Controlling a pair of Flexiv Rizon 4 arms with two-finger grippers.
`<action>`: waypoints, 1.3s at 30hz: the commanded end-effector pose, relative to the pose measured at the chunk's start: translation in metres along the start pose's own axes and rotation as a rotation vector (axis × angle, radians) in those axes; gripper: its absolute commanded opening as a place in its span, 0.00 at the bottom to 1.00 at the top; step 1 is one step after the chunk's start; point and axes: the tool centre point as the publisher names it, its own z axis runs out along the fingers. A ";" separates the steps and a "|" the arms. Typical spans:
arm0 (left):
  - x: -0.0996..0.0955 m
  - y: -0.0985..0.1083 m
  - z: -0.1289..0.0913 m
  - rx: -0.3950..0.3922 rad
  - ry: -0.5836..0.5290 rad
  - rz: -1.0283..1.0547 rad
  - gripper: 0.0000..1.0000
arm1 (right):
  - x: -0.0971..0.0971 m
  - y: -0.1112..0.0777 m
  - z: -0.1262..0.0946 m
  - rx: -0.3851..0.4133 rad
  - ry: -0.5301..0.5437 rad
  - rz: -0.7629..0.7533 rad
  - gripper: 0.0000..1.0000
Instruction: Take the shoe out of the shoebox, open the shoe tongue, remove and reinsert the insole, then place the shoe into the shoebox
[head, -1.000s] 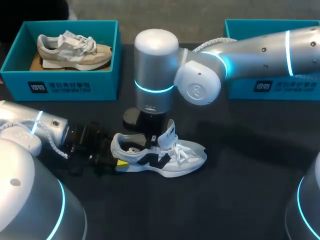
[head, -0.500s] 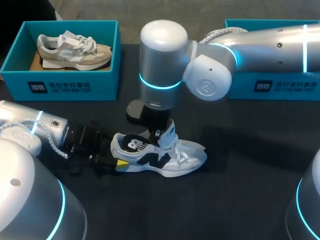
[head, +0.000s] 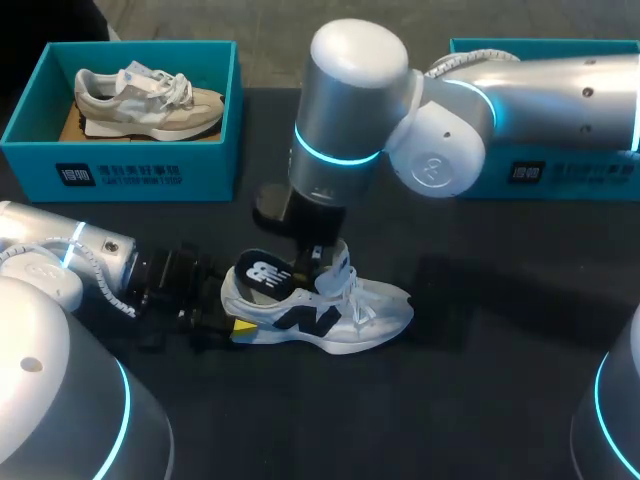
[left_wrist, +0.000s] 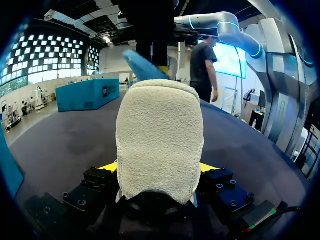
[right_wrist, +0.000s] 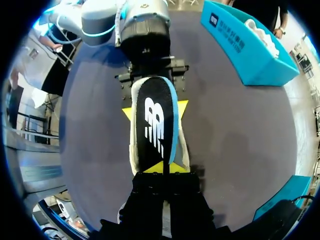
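Note:
A white shoe (head: 345, 315) with black markings lies on its sole on the dark table, toe pointing right. My left gripper (head: 236, 326) comes in low from the left and is shut on its heel (left_wrist: 160, 135), with a yellow tip on either side. From above, my right gripper (head: 314, 262) is shut on the black insole (head: 264, 275) just ahead of its logo. The insole (right_wrist: 155, 125) is lifted and tilted over the shoe's opening, its white logo facing up. In the left wrist view its light-blue underside (left_wrist: 142, 67) rises behind the heel.
A teal shoebox (head: 130, 172) at the back left holds a beige shoe (head: 150, 100). A second teal shoebox (head: 560, 178) stands at the back right, partly behind my right arm. Bare dark table lies in front of and to the right of the white shoe.
My right arm has risen and shifted right, drawing the insole up out of the shoe until its logo shows. The left gripper and the shoe have stayed put.

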 end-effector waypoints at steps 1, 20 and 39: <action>0.002 0.006 0.003 -0.001 -0.003 -0.001 0.00 | -0.004 0.006 -0.009 -0.006 -0.004 -0.005 0.00; 0.002 0.006 0.003 -0.001 -0.003 -0.001 0.00 | 0.000 0.045 -0.005 -0.049 0.044 -0.089 0.00; 0.002 0.006 0.003 -0.001 -0.003 -0.001 0.00 | -0.012 0.032 -0.022 -0.171 0.201 -0.132 0.40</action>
